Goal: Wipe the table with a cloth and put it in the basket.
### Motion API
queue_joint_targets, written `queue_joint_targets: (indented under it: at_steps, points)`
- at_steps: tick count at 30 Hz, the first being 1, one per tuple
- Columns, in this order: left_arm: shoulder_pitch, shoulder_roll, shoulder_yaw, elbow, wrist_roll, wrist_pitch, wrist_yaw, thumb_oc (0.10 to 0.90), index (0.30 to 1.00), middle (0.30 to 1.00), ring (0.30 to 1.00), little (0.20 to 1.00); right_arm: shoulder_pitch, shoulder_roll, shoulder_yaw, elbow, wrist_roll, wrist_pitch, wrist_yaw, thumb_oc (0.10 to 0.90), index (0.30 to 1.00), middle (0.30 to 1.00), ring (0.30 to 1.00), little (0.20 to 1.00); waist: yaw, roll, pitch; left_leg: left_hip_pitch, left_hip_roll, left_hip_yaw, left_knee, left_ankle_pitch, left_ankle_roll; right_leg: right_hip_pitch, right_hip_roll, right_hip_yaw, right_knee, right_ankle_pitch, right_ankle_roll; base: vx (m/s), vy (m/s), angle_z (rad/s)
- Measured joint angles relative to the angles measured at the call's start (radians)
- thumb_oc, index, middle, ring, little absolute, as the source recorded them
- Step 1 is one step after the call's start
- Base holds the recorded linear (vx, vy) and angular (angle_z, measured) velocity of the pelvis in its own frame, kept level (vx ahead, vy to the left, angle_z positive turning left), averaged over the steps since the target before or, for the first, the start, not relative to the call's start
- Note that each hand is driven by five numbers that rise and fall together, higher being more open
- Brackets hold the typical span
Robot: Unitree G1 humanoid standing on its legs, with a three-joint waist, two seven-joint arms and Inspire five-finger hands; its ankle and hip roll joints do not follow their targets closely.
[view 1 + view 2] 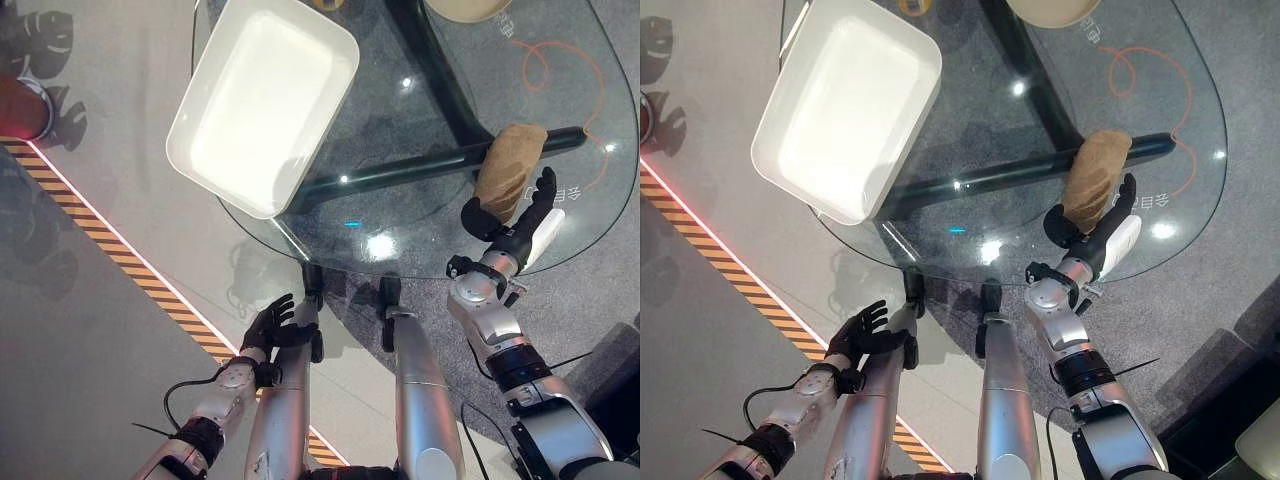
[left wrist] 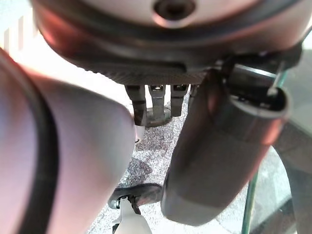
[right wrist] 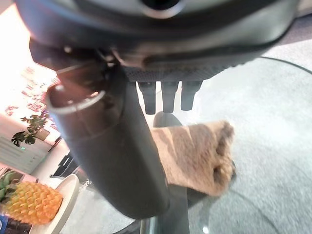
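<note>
The brown cloth (image 1: 510, 168) lies bunched in a long, rumpled roll on the glass table (image 1: 420, 215), toward the table's right side and near its front edge; through the glass beneath it runs a dark bar of the table's base (image 1: 400, 172). The right hand (image 1: 517, 222) is raised at the cloth's near end, its fingers straight and spread, the thumb standing off to the left, so that the cloth sits just past the fingertips; whether they touch it cannot be told from the head views; in the right wrist view the cloth (image 3: 195, 153) shows beyond the straight fingers (image 3: 168, 96) with nothing curled round it. The white basket (image 1: 265, 100), a shallow rectangular tray with rounded corners, rests on the table's far left part, its near corner jutting out over the rim; it stands well apart from the cloth. The left hand (image 1: 272, 325) hangs low off the table's front left edge, over the floor, fingers loosely spread and holding nothing. A striped orange-and-black line (image 1: 120, 255) runs slantwise across the floor at the left. At the table's far edge a pale round dish (image 1: 468, 8) shows in part; the right wrist view also catches a pineapple (image 3: 30, 202) on a white plate (image 3: 66, 197) in the background.
</note>
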Motion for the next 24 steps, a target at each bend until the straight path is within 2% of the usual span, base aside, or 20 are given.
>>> queue_joint_targets:
  at_steps: [7, 15, 24]
  points:
    - [-0.018, 0.003, 0.0, 0.004, -0.011, 0.0, 0.001, 0.8, 0.9, 0.9, 0.9, 0.9, -0.014, 0.012, 0.001, 0.002, 0.065, -0.001, -0.023, 0.8, 0.9, 0.9, 0.9, 0.9, 0.0, 0.0, 0.0, -0.027, -0.001, -0.003, 0.0, 0.006, -0.003, -0.028, -0.001, -0.001, 0.012, 0.0, 0.0, 0.0, 0.0, 0.0]
    - [-0.043, 0.002, -0.001, -0.001, -0.018, 0.016, 0.018, 0.8, 0.9, 0.9, 0.9, 0.9, -0.04, 0.015, 0.001, 0.063, 0.068, -0.018, -0.035, 0.8, 0.9, 0.9, 0.9, 0.9, 0.0, 0.0, 0.0, -0.062, -0.002, -0.007, 0.007, 0.009, -0.004, -0.064, -0.002, -0.003, 0.018, 0.0, -0.001, 0.0, 0.0, 0.0]
    - [-0.066, 0.015, -0.001, -0.024, -0.062, 0.02, 0.019, 0.8, 0.9, 0.9, 0.9, 0.9, -0.103, 0.0, -0.012, 0.088, 0.106, -0.022, -0.058, 0.8, 0.9, 0.9, 0.9, 0.9, 0.018, 0.003, 0.0, -0.124, -0.009, -0.01, 0.027, 0.014, -0.006, -0.126, -0.009, -0.003, 0.043, 0.0, -0.001, 0.01, 0.026, 0.01]
